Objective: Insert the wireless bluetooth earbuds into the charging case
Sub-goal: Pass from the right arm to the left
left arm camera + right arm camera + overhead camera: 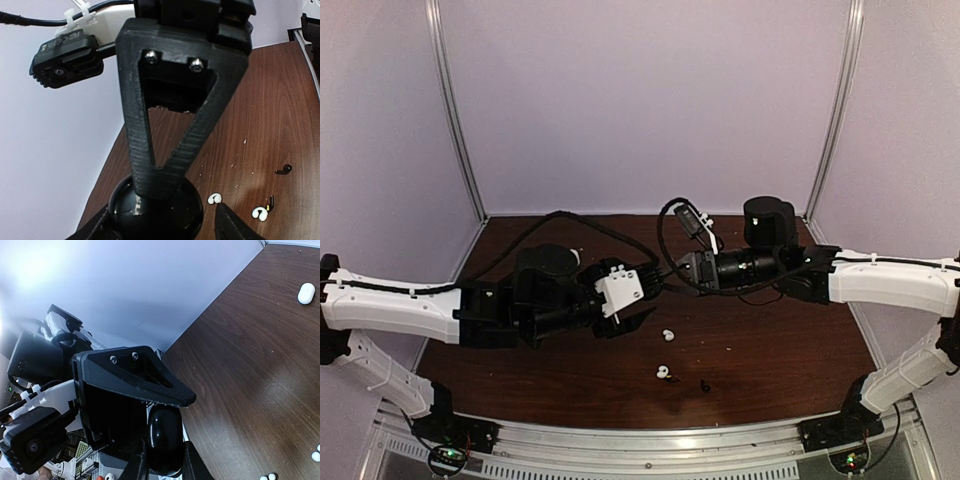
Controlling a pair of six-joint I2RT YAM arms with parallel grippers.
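Lying on table, earbuds apart from fingers

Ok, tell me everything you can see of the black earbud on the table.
The black earbud is tiny and dark, with a rounded head and a short stem, bent like a comma. It lies loose on the brown wood-look table, near its front edge, apart from the nearest white earbud, on that bud's right in the top view. Only the table touches it.

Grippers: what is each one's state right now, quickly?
Left gripper: open, fingers either side of the black case.
Right gripper: shut on the black case.
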